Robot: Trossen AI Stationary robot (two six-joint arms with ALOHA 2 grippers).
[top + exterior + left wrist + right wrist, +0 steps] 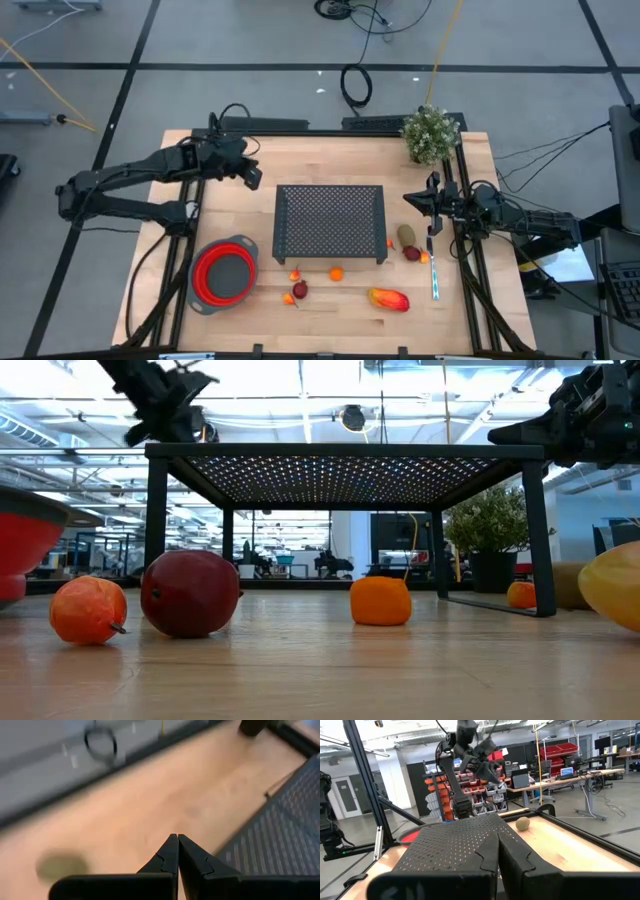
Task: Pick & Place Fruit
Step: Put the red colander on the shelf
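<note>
We find most of the fruit scattered on the front half of the wooden table (470, 300), none of it held. The long red-orange-yellow piece (389, 299) lies alone near the front edge. A small orange ball (336, 272) sits just in front of the black perforated stand (331, 223). To its left are a dark red piece (300, 289) and small orange bits (289, 298) beside it. At the stand's right front corner we note a brown oval (406, 235), with a second dark red piece (412, 254) just in front of it and a tiny orange ball (390, 243) by the stand's leg. A thin pale-handled utensil (435, 272) lies lengthwise just right of this group.

The low view shows the dark red piece and an orange one side by side on the tabletop, apart from the orange ball.

A red collapsible bowl (225, 272) stands left of the fruit, near the front left. A potted plant (431, 133) sits at the back right corner.

Left gripper (252, 177): raised above the table behind the stand's left rear corner, fingers (172, 855) pressed together, empty. Right gripper (412, 201): raised just right of the stand, above the brown oval's area, fingers (495, 852) closed on nothing.
</note>
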